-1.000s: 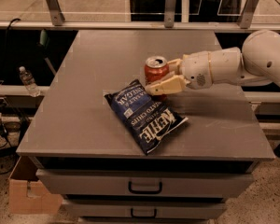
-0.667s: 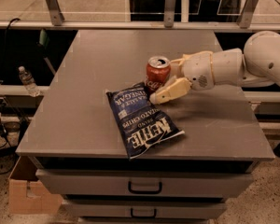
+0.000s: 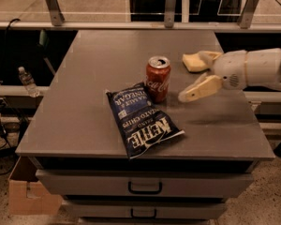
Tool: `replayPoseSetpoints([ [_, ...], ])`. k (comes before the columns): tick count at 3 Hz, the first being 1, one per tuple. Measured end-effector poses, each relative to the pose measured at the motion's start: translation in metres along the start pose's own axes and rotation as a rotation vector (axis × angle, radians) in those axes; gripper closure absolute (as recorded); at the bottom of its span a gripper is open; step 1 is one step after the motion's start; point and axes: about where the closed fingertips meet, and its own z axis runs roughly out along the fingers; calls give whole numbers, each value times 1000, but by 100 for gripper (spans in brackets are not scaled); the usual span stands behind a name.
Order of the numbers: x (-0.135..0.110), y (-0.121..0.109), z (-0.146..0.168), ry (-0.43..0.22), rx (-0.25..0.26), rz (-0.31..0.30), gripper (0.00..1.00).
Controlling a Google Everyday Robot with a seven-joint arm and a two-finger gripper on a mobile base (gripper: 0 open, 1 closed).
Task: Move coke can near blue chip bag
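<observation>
The coke can (image 3: 158, 78) stands upright on the grey table (image 3: 84, 102), right against the top right corner of the blue chip bag (image 3: 141, 120). The bag lies flat near the table's front edge, white lettering up. My gripper (image 3: 196, 75) is open and empty, a short way right of the can and not touching it. One cream finger (image 3: 197, 89) points down-left towards the can; the other reaches over a pale yellow sponge (image 3: 192, 63). The arm comes in from the right.
The sponge lies on the table behind the gripper. Drawers with dark handles (image 3: 145, 188) sit under the tabletop. A water bottle (image 3: 27, 80) and a cardboard box (image 3: 26, 196) are off to the left, below table level. A metal rail runs behind.
The gripper has let go of the coke can and drawn back to the right with its fingers spread. The can now stands free against the bag, which shifted slightly.
</observation>
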Motion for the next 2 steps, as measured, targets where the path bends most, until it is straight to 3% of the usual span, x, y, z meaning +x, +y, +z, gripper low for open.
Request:
replayPoseSetpoints([
  [2,-25,-50,-140,-27,338,-78,0],
])
